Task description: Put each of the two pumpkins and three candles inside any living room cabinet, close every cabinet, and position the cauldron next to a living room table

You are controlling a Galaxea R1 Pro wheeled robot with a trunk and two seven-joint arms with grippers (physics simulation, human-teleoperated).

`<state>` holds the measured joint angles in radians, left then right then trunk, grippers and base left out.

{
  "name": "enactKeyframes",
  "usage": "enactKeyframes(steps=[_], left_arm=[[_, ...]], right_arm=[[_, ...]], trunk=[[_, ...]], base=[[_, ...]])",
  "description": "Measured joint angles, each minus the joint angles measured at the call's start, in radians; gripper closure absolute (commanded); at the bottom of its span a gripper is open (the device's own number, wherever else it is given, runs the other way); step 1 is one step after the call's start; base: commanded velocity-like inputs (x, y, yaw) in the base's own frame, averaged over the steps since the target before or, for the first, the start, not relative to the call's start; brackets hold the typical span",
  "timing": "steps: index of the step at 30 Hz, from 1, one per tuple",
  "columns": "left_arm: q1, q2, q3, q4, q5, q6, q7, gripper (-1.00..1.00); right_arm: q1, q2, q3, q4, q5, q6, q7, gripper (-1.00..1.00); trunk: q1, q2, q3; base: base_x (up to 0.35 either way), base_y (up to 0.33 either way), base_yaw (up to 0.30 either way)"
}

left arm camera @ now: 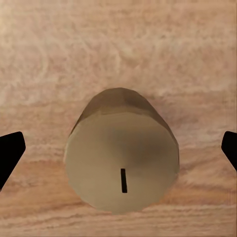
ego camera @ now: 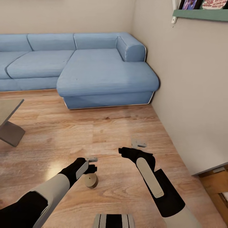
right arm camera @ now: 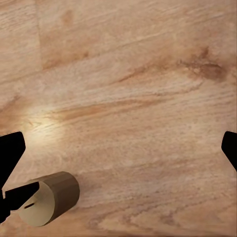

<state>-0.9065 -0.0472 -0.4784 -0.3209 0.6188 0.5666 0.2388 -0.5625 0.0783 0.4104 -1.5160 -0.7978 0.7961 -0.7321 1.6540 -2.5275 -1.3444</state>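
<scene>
A grey coffee table (ego camera: 8, 122) edges in at far left, with a blue sofa (ego camera: 95, 68) along the back wall. The left claw (ego camera: 91, 164) hangs released right above a tan candle (ego camera: 91, 180) standing upright on the wood floor (ego camera: 120, 126), a finger (left arm camera: 10, 153) at either side, apart from it. The right claw (ego camera: 134, 146) hovers nearby over bare boards, also released.

A home living room; blue sofa (ego camera: 95, 68), wood floor (ego camera: 104, 133), wall shelf (ego camera: 202, 13).
</scene>
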Motion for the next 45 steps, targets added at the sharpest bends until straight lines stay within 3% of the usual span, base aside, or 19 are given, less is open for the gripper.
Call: enactKeyframes(steps=[23, 45], left_arm=[[0.000, -0.001, -0.002, -0.001, 0.000, -0.038, -0.001, -1.00], [0.000, -0.002, -0.016, 0.001, 0.000, -0.035, 0.002, -1.00]], right_arm=[[0.000, -0.001, -0.001, 0.004, -0.001, 0.000, 0.000, -1.00], [0.000, -0.001, -0.002, 0.006, -0.001, -0.002, 0.000, -1.00]], trunk=[[0.010, -0.005, -0.089], [0.012, -0.006, -0.101]], base=[[0.000, 0.000, 0.000], [0.000, 0.000, 0.000]])
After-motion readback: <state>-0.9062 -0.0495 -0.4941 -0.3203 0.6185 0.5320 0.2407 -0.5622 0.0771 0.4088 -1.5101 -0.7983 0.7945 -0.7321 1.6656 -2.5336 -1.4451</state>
